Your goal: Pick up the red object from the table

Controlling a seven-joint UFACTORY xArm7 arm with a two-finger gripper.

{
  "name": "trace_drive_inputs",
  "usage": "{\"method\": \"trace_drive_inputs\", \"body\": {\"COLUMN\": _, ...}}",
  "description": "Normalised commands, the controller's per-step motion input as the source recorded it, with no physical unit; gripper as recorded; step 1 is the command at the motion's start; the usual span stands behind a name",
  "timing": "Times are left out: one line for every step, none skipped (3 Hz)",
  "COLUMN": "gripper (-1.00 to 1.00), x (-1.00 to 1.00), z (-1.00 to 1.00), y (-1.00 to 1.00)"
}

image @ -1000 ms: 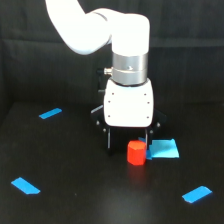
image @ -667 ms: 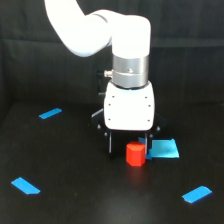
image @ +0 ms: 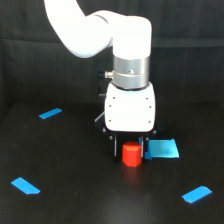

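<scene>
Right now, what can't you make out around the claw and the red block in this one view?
- Claw: dark fingers blend into the black table and sit under the white body; open or shut unclear.
- Red object: contact with the fingers can't be judged; its back side is hidden.
- Blue patch: left edge hidden behind the claw.
- Arm: cut off by the top edge.

Soft, even frontal lighting; slightly blurred, low-resolution frame; white arm [image: 100, 35] brightly lit against dim black backdrop; shadows indistinct.
</scene>
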Motion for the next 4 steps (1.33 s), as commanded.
{"method": "trace_drive_inputs", "body": {"gripper": -1.0, "x": -0.08, "z": 0.01, "y": -0.07}}
{"method": "trace_drive_inputs", "body": {"gripper": -1.0, "x": 0.03, "z": 0.12, "y": -0.09}}
{"method": "trace_drive_inputs", "body": {"gripper": -0.95, "x": -0.44, "z": 1.0, "y": -0.05}}
{"method": "trace_drive_inputs", "body": {"gripper": -1.0, "x": -0.31, "z": 1.0, "y": -0.02}}
